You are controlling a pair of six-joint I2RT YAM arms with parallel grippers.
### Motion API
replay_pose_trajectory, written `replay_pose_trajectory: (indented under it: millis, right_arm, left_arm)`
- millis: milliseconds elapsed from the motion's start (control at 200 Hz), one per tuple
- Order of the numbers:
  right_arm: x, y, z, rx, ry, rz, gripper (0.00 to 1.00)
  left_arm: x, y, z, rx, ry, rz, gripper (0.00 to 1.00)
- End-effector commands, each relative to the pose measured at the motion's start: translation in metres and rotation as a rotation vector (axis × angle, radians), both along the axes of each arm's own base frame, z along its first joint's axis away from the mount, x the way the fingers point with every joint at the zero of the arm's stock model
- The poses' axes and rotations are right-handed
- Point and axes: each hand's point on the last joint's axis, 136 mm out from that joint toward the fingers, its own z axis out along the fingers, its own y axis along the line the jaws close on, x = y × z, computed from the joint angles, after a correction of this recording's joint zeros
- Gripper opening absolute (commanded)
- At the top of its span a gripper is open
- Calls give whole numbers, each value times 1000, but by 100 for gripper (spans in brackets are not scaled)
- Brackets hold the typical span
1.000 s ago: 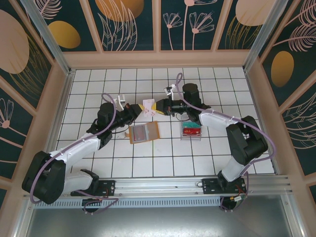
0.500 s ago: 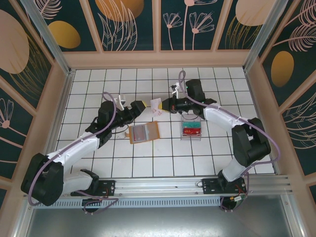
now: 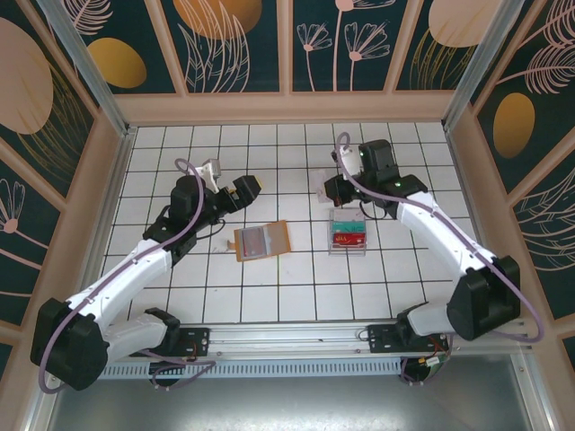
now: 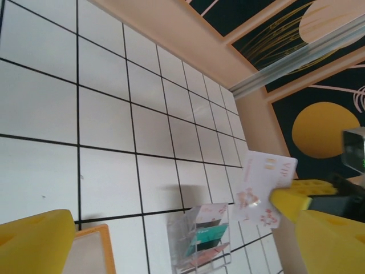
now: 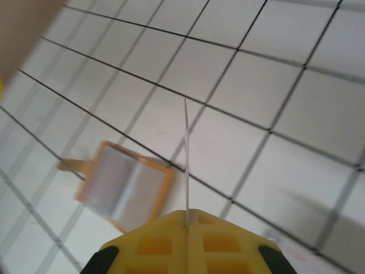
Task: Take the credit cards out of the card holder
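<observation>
Between the right fingers (image 5: 154,242) a credit card (image 5: 186,165) shows edge-on, clamped; left fingers (image 4: 34,242) spread, empty.

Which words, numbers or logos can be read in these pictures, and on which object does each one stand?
White card held in the right gripper: reddish print, too blurred to read.
Red card inside the clear box: pale marks, too small to read.
Card holder: no text seen.
</observation>
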Motion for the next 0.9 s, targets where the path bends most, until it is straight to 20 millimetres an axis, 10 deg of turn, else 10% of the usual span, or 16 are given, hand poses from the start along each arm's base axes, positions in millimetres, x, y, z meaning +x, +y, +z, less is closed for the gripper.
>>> replay_pose_trajectory:
  millis: [0,350,896]
  right_arm:
    - [-5,-34,-18,-311,-131,66,0]
    - [-31,-60,-63,-871,-261,420,0]
    - [-35,-71,-102,-988,-259,561,0]
  left_arm:
    - [3,7,10,74,-65,12,98]
    - [4,0,0,90,-83,-31,98]
    - [2,6,-12,107,-66,-8,98]
